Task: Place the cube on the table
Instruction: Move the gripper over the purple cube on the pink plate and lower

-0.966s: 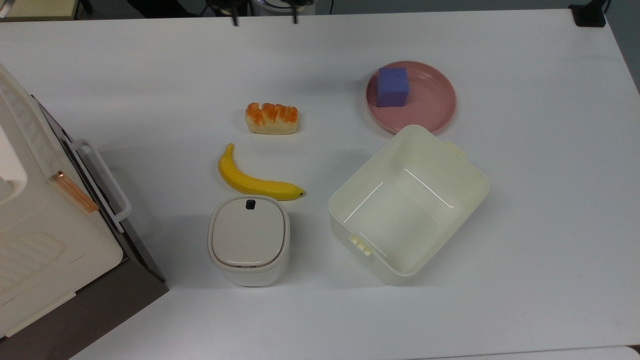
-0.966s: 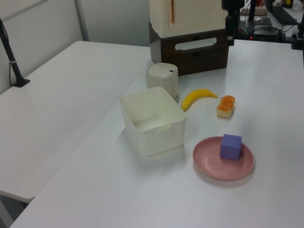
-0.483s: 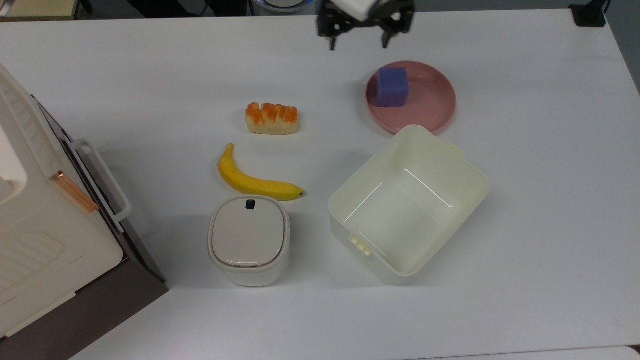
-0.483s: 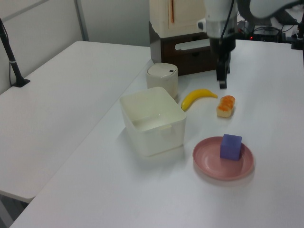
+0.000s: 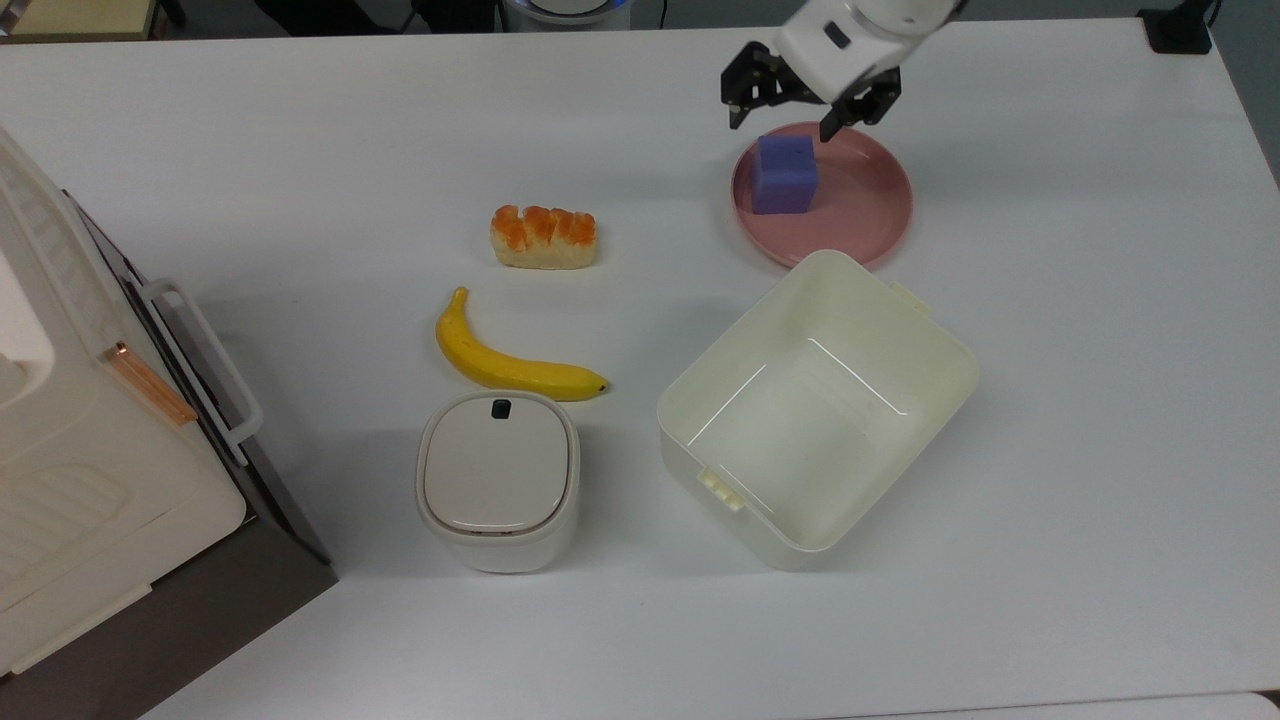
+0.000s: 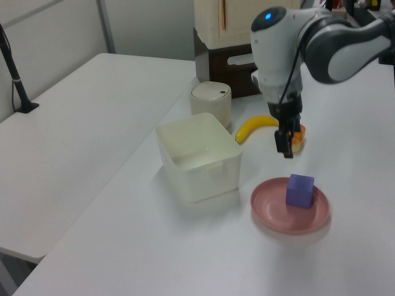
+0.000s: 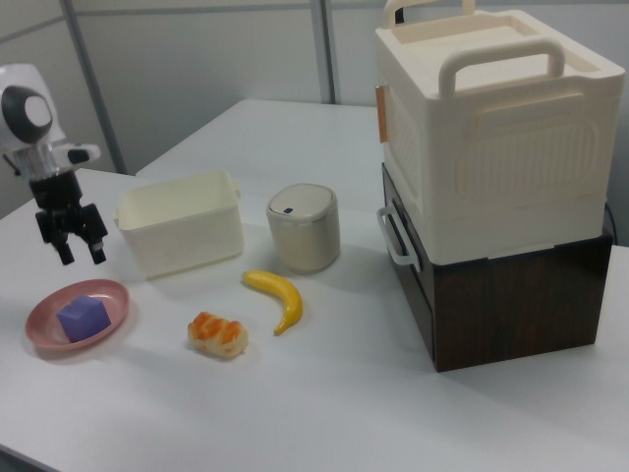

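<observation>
The gripper (image 5: 783, 118) hangs with its two fingers spread wide and nothing in them; the cube (image 5: 785, 174) sits just below it on the pink plate (image 5: 868, 215), not on the table (image 5: 300, 150) yet; so I think it must go down to reach it.

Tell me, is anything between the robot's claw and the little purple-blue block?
No. In the right view, the open black gripper hangs above the small purple-blue cube on the round pink plate, with empty air between.
</observation>
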You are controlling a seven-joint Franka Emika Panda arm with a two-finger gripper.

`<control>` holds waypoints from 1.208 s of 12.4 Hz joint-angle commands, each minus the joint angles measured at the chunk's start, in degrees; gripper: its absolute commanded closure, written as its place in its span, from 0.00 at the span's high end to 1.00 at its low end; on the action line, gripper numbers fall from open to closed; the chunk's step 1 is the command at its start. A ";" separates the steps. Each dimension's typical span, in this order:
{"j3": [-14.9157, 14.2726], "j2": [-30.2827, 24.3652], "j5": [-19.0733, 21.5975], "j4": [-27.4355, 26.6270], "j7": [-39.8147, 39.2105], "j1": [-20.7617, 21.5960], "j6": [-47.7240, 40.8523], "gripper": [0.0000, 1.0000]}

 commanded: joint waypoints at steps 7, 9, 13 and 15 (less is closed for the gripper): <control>-0.33 7.05 -10.18 -6.16 6.59 6.08 1.34 1.00; -0.33 7.23 -10.54 -6.17 6.94 6.00 1.17 1.00; -0.24 5.56 -9.92 -5.11 7.91 5.82 0.02 1.00; -0.24 6.26 -9.92 -5.64 7.91 5.38 0.11 1.00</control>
